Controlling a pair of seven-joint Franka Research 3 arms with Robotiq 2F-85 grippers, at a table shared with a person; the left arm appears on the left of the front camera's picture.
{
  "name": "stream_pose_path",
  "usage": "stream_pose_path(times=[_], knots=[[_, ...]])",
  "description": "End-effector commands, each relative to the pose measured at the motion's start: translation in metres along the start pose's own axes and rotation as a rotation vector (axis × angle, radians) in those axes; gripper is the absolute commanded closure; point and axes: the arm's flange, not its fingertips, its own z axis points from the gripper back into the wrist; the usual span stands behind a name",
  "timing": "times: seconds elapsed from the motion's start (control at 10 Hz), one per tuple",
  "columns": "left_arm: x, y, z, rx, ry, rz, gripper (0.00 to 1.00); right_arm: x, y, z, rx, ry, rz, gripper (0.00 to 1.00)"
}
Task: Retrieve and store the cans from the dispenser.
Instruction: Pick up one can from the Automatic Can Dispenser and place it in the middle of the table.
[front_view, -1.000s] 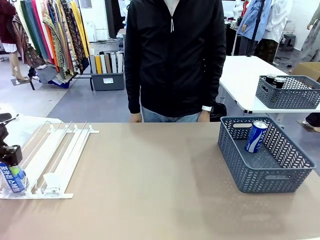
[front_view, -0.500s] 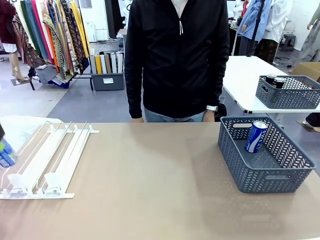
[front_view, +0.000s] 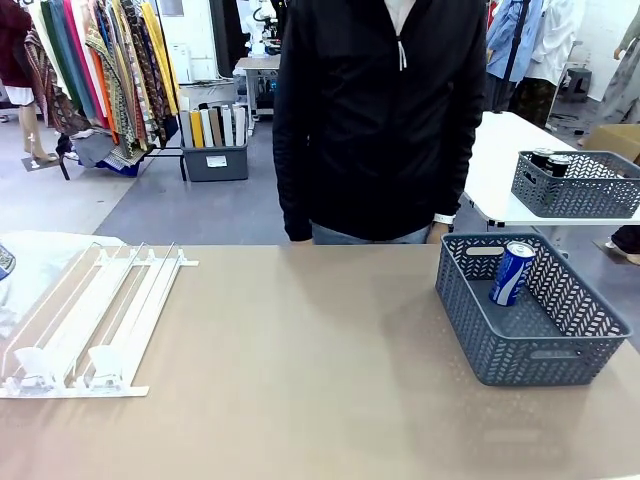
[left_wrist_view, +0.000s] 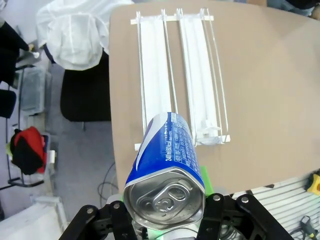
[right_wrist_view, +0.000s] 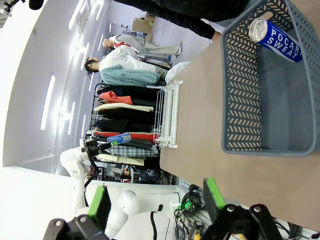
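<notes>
In the left wrist view my left gripper (left_wrist_view: 165, 212) is shut on a blue POCARI SWEAT can (left_wrist_view: 167, 160), held in the air with its silver top toward the camera. Below it lies the white dispenser (left_wrist_view: 180, 75), with no cans in its lanes. From the front, the dispenser (front_view: 90, 320) sits at the table's left. Another blue can (front_view: 513, 272) leans inside the grey basket (front_view: 560, 355) on the right. My right gripper (right_wrist_view: 155, 197) stands open with nothing between its fingers, back from the basket (right_wrist_view: 240, 100) and its can (right_wrist_view: 277, 37).
A person in a black jacket (front_view: 370, 120) stands at the table's far edge. A second grey basket (front_view: 575, 190) with dark cans rests on a white table behind. A white plastic bag (front_view: 35, 255) lies beside the dispenser. The table's middle is bare.
My left gripper lifted the blue can from the dispenser's near end, up and left out of the front view. The person stepped to the right.
</notes>
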Motion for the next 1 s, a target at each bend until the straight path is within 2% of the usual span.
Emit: stream_pose_path(times=[0.0, 0.5, 0.6, 0.7, 0.9], knots=[[0.0, -0.001, 0.002, 0.011, -0.005, -0.01, 1.0, 0.001, 0.002, 0.001, 0.014, -0.008, 0.012, 0.0], [0.0, 0.0, -0.002, 0.002, 0.006, -0.003, 1.0, 0.001, 0.002, 0.001, 0.014, -0.008, 0.012, 0.0], [0.01, -0.033, 0.0, 0.088, 0.047, 0.011, 1.0, 0.001, 0.002, 0.001, 0.014, -0.008, 0.012, 0.0], [0.028, -0.088, 0.001, -0.003, 0.011, -0.178, 1.0, 0.001, 0.002, 0.001, 0.014, -0.008, 0.012, 0.0], [0.059, -0.186, -0.011, -0.041, 0.015, -0.326, 1.0, 0.001, 0.002, 0.001, 0.014, -0.008, 0.012, 0.0]])
